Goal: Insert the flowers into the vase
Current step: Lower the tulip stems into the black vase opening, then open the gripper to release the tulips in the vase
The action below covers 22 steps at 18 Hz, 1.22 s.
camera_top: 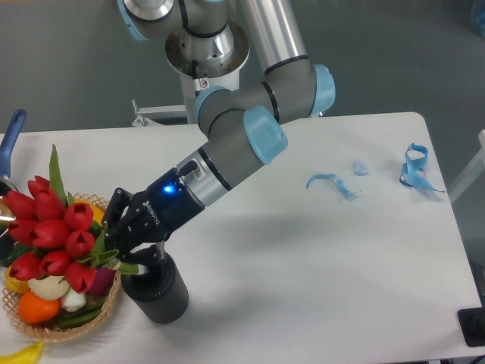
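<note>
Flowers [53,239], a bunch of red tulips with green leaves, are held near their stems by the black gripper [125,241], whose fingers are closed on the bunch, with the blooms tilted out to the left over a wicker basket [72,324]. From the fixed camera, the grey and light blue arm [242,125] reaches down and leftward from its base at the top of the white table [318,258], its wrist just above the dark ribbed vase [157,291], which stands upright beside the basket with its mouth partly hidden by the gripper. That basket holds an orange fruit [38,307], something white and some green vegetables, while blue ribbon scraps [413,168] lie well apart at the far right.
</note>
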Each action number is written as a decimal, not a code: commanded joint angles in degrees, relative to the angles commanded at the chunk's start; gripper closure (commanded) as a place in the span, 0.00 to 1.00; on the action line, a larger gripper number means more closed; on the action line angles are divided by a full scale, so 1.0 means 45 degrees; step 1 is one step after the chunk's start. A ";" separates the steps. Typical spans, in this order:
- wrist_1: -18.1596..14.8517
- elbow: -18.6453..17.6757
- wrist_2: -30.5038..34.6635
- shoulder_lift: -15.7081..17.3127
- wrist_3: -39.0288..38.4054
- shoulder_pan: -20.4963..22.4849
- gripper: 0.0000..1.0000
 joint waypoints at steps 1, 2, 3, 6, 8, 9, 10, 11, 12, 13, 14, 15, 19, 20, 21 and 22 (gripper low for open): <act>0.0000 -0.0019 -0.0019 0.0000 0.0000 0.0000 0.84; 0.0000 -0.0020 0.0000 -0.0020 0.0000 0.0000 0.84; 0.0000 -0.0020 0.0039 -0.0039 0.0000 0.0000 0.84; 0.0000 -0.0155 0.0429 -0.0039 0.0020 0.0097 0.82; 0.0000 -0.0311 0.0546 -0.0059 0.0330 0.0253 0.81; 0.0000 -0.0370 0.0605 -0.0078 0.0506 0.0331 0.81; 0.0000 -0.0448 0.0625 -0.0098 0.0605 0.0429 0.81; 0.0000 -0.0488 0.0625 -0.0117 0.0722 0.0526 0.81; 0.0000 -0.0566 0.0625 -0.0117 0.0800 0.0643 0.80; 0.0000 -0.0644 0.0625 -0.0117 0.0859 0.0741 0.80; 0.0000 -0.0722 0.0625 -0.0117 0.0898 0.0781 0.78; 0.0000 -0.0800 0.0625 -0.0117 0.0957 0.0859 0.77; 0.0000 -0.1015 0.1034 -0.0117 0.1230 0.0996 0.68; 0.0000 -0.1054 0.1132 -0.0117 0.1231 0.1015 0.62; 0.0000 -0.1113 0.1152 -0.0117 0.1231 0.1054 0.56; 0.0000 -0.1133 0.1172 -0.0117 0.1231 0.1093 0.54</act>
